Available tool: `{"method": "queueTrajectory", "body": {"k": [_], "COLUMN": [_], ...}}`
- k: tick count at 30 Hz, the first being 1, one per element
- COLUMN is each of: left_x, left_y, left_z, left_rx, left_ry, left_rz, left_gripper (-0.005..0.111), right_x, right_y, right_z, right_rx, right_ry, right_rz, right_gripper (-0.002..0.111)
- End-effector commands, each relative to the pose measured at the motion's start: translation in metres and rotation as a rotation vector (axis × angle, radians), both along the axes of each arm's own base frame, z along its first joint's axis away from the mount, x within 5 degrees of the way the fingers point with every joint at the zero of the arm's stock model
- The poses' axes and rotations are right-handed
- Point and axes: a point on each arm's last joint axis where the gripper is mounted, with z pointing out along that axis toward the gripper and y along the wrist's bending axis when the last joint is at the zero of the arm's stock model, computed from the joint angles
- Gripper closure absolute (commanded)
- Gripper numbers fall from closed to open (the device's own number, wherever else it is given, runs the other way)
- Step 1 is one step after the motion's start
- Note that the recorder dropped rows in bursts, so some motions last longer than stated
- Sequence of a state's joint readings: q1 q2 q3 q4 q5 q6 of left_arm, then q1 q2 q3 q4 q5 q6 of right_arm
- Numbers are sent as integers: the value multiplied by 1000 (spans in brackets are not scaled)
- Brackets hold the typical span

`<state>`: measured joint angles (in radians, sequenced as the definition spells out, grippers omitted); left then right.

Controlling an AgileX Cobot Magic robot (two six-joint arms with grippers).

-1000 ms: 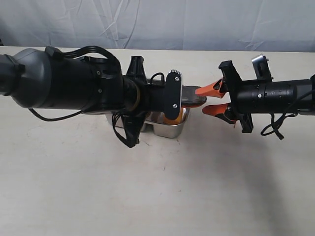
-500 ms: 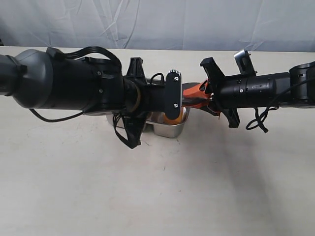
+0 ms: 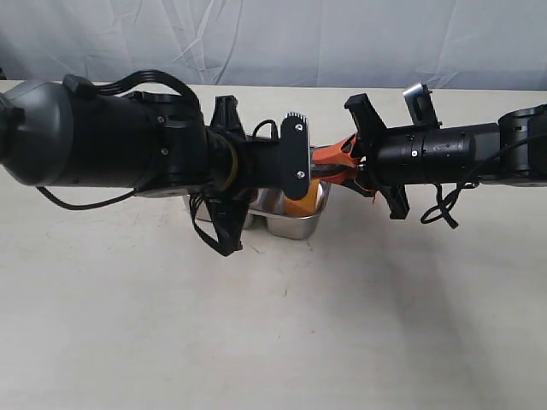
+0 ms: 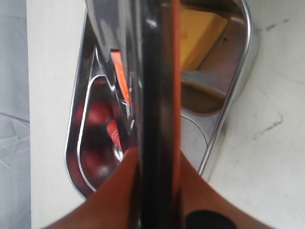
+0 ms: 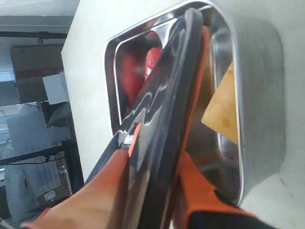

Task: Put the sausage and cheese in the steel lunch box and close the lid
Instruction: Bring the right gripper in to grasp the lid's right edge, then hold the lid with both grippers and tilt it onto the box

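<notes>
One steel lunch box [image 3: 297, 224] with two compartments. One dark lid [image 5: 162, 95]. One yellow cheese [image 4: 198, 36]. One red sausage [image 5: 151, 59]. Two orange-fingered grippers: left gripper [image 4: 155, 160], right gripper [image 5: 152, 160]. One table [image 3: 342, 325].

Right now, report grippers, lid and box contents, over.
Left gripper and right gripper both clamped on the lid, edge-on over the steel lunch box. Sausage and cheese inside, separate compartments. Nothing seen blocking.
</notes>
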<state>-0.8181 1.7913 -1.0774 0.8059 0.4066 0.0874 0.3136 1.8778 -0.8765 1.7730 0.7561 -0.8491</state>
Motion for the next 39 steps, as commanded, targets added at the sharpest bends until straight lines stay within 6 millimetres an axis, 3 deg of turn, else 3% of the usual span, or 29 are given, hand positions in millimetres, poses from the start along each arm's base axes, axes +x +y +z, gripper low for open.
{"method": "queueTrajectory", "body": {"k": [1, 3, 7, 9, 17, 28, 33, 39], "left_x": [-10, -11, -12, -12, -14, -27, -30, -20], "left_y": [4, 4, 6, 8, 21, 35, 45, 70], "left_z": [13, 12, 11, 10, 18, 73, 90, 96], "left_rx": [-54, -67, -57, -42, 52, -145, -343, -537], "left_ry": [37, 57, 71, 75, 64, -11, 14, 110], "left_rz": [66, 86, 107, 117, 171, 261, 464, 717], "left_gripper": [103, 89, 45, 38, 38, 38, 38, 51], "right_x": [1, 1, 1, 1, 5, 9, 11, 12], "right_y": [-1, -1, -1, -1, -6, -12, -16, -17], "right_z": [-2, -2, -2, -2, -7, -11, -13, -15], "right_rx": [-56, -56, -52, -56, -138, -227, -284, -327], "right_ry": [-44, -44, -48, -57, -62, -108, -131, -135], "right_rz": [24, 24, 30, 36, -23, -40, -55, -76], "right_gripper": [108, 108, 108, 108, 108, 108, 108, 108]}}
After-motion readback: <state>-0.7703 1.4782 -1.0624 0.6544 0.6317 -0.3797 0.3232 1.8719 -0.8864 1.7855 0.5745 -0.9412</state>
